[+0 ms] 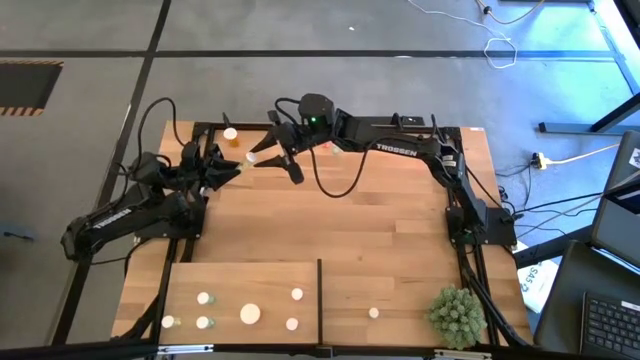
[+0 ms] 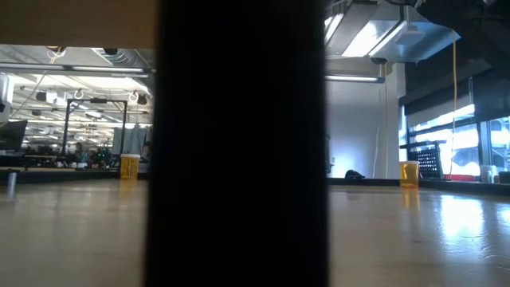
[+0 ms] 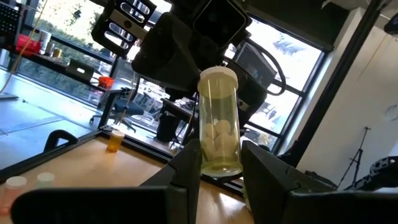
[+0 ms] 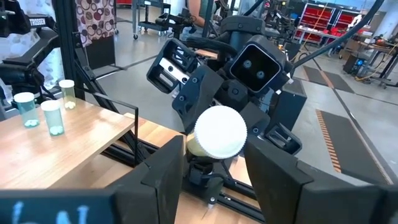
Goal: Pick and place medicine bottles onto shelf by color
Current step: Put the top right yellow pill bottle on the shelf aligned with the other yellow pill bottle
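The worktop (image 1: 380, 220) is brown wood with a planked pattern, and the shelf (image 1: 240, 280) is a paler, smooth wood with a thin dark divider (image 1: 319, 300). Both arms are black. The bottle (image 3: 219, 124) between the left jaws is greenish and clear, with a white cap. Another bottle (image 1: 231, 135) is orange with a white cap. The plant ball (image 1: 457, 315) is green.

Right gripper (image 4: 214, 163): fingers part open around one white-capped bottle (image 4: 217, 134) (cap facing the camera). Left gripper (image 4: 205, 84): close beyond it. Three more bottles (image 4: 51, 117): upright on the wooden tabletop (image 4: 81, 143).
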